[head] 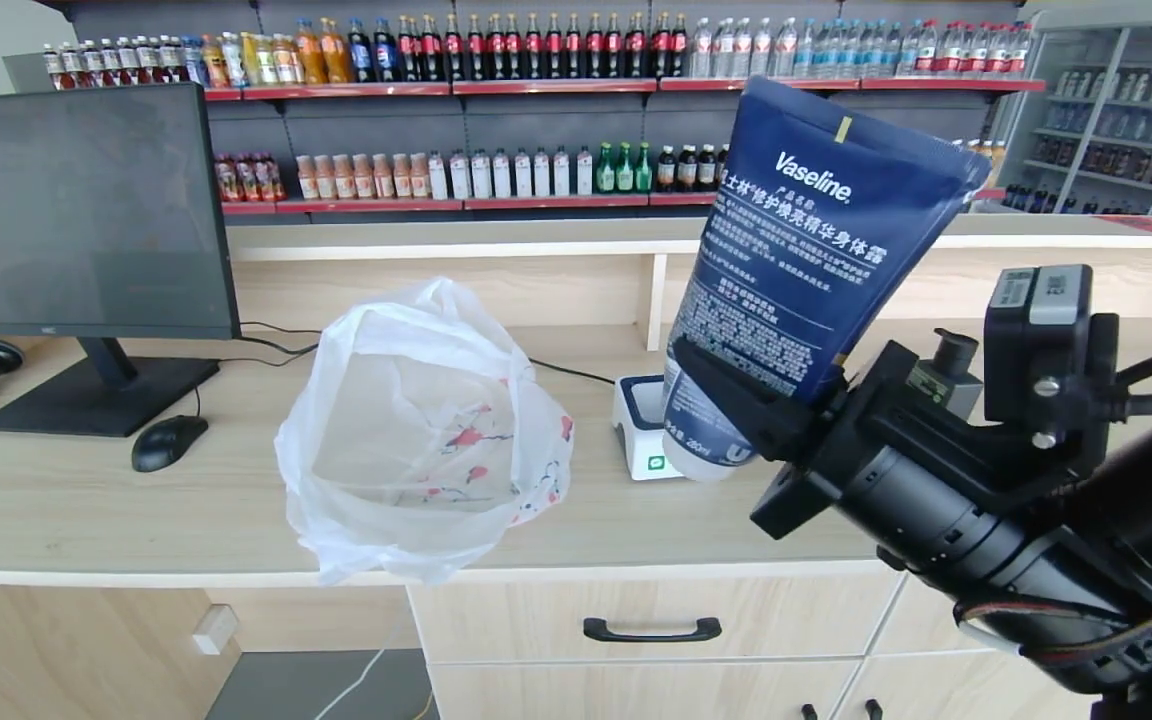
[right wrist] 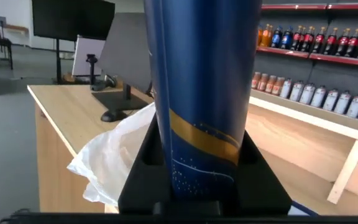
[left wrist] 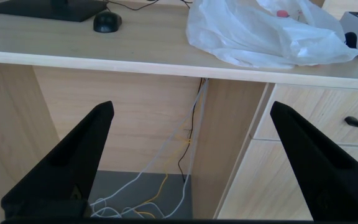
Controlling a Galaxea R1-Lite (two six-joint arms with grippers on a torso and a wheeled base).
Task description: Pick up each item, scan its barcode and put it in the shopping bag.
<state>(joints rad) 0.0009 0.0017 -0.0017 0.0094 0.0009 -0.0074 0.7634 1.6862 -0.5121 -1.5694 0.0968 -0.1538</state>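
While the right gripper (head: 751, 405) clamped the upright lotion tube (head: 816, 250) near the scanner (head: 636, 425), the shopping bag (head: 416, 430) lay to its left.

The head camera looks down across the counter (head: 86, 500), the left wrist camera faces its front from lower down, the right sits close behind the tube (right wrist: 204, 93); all three share the bag (head: 416, 440).

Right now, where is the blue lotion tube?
The blue lotion tube is right of centre in the head view, clamped cap-down in the right pincer, raised over the counter close by the white scanner, right of the shopping bag.
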